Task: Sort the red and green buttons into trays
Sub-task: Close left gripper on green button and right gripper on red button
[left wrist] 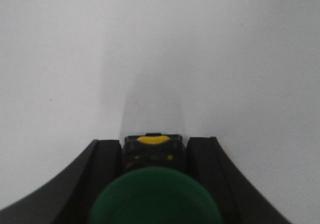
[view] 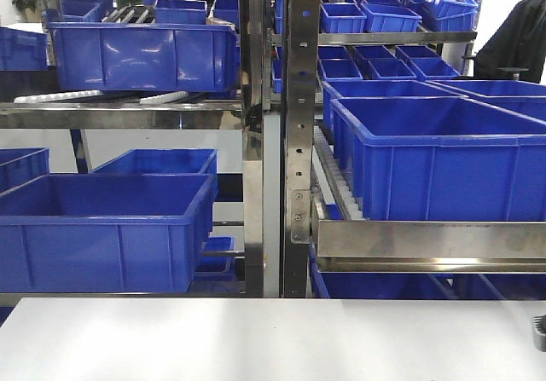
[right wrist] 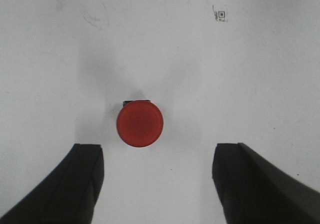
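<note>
Front view faces shelving [view: 294, 142], wrist views (close) overlook table [view: 256, 338]

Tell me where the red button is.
In the right wrist view, the red button sits on the white table just ahead of the open right claw, apart from both fingers.

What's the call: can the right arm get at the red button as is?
Probably yes. The red button sits alone on the white table, just ahead of the right gripper, whose jaws are wide open with nothing between them. It lies left of centre, so a small sideways shift looks needed.
</note>
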`<state>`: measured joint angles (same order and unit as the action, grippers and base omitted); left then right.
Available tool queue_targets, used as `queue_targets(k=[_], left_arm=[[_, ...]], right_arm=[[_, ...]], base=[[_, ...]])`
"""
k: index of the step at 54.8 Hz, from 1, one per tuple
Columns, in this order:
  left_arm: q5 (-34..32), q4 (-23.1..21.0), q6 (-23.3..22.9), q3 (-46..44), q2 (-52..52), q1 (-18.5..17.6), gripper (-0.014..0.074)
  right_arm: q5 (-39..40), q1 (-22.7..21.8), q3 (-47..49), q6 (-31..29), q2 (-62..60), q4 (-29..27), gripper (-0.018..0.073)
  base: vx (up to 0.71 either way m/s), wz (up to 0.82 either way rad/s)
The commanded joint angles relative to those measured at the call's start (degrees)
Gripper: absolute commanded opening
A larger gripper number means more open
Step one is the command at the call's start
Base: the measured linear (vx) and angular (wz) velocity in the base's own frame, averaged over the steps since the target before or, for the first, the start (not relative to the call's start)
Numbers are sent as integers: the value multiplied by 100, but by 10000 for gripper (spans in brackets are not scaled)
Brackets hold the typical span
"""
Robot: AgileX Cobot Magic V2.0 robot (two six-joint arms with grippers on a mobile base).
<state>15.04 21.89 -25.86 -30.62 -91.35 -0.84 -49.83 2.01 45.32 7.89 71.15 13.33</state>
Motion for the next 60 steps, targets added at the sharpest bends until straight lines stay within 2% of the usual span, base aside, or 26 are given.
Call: queue_targets(k=[1,26,60], left_arm=[[-179,17,-2,-145,145,16,146],[-179,17,-2,-145,145,16,146],[-195,22,-2,-145,145,16,146]], right_arm=[[75,-20,322,18,280,239,526],[497,-20,364,23,1558,-280,526],[798,-41,364,38,2677,-232,517]], base=[[0,0],[0,0],[0,0]])
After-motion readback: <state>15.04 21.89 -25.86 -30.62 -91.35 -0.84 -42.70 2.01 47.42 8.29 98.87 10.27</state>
